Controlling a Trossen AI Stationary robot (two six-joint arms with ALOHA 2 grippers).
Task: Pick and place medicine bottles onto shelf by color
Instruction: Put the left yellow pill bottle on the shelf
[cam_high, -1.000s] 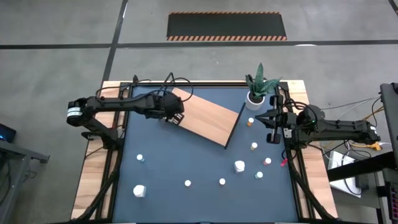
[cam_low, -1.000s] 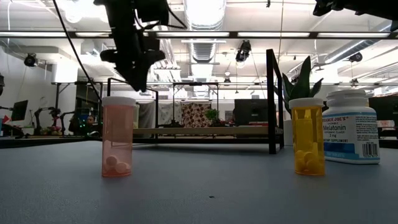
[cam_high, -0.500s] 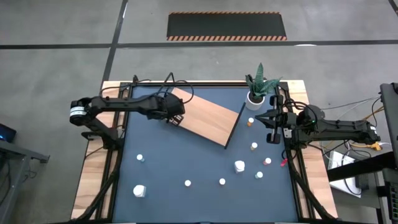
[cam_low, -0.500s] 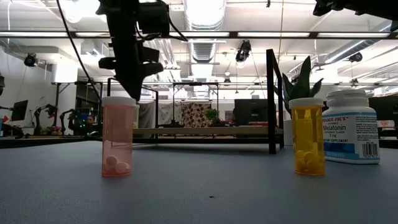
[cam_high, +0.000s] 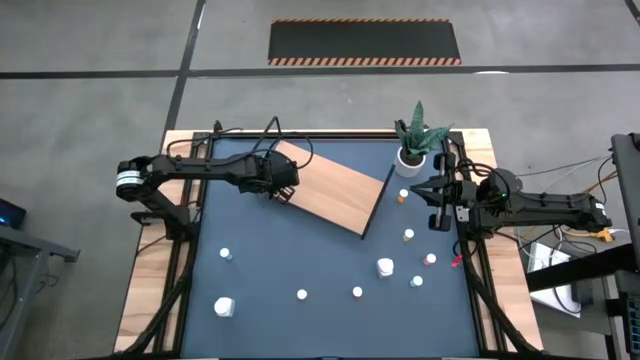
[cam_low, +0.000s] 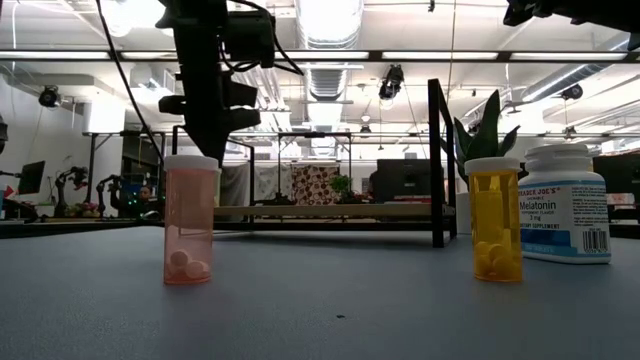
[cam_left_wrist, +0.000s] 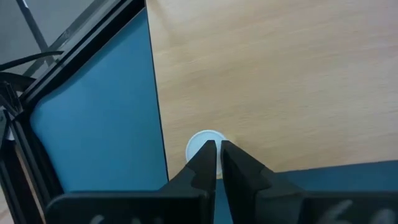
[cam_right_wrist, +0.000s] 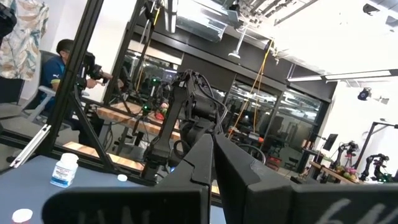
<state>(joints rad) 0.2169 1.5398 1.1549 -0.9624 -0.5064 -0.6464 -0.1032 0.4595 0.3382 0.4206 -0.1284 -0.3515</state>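
Observation:
My left gripper (cam_high: 283, 190) hovers shut over the left corner of the wooden shelf (cam_high: 335, 188). In its wrist view the shut fingers (cam_left_wrist: 217, 151) stand above the white cap of a small bottle (cam_left_wrist: 199, 143), which stands upright on the board close to its edge. Other bottles stand on the blue tabletop: an orange one (cam_high: 403, 196), a yellowish one (cam_high: 409, 236), a pink one (cam_high: 430, 259), small white ones (cam_high: 301, 294) and two bigger white ones (cam_high: 385, 267) (cam_high: 224, 306). My right gripper (cam_high: 426, 190) waits shut near the table's right edge.
A white pot with a green plant (cam_high: 412, 150) stands at the shelf's far right corner. The low view shows a pink bottle (cam_low: 190, 220), a yellow bottle (cam_low: 495, 220) and a white Melatonin bottle (cam_low: 565, 203) close to the camera. Black frame rails (cam_high: 190, 250) border the table.
My left gripper has come down a little and has closed from partly open to shut above the shelf corner. The right arm and the bottles on the table have kept still.

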